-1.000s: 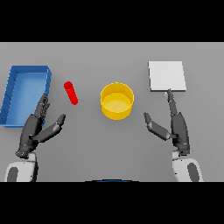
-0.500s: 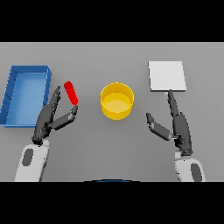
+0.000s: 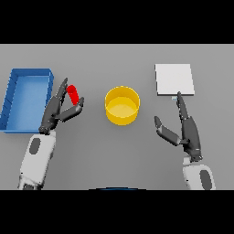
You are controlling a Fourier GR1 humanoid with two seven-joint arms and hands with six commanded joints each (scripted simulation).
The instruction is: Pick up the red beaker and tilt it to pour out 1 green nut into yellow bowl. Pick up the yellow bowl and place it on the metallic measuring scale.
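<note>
Head view: the small red cylindrical beaker [image 3: 72, 94] stands upright on the grey worktop [image 3: 114, 151], just right of the blue rectangular tray [image 3: 25, 98]. The left robot hand [image 3: 59, 111] brackets it, straight fingers beside it and thumb below, released; whether they touch it is unclear. The round yellow bowl [image 3: 122, 105] stands mid-worktop; no nut can be made out. The right robot hand [image 3: 185, 130] lies released, fingertips just below the flat pale square measuring scale [image 3: 174, 79].

Left hand [image 3: 58, 111] now forward at the red beaker [image 3: 73, 94], fingers [image 3: 60, 93] and thumb flanking it.
</note>
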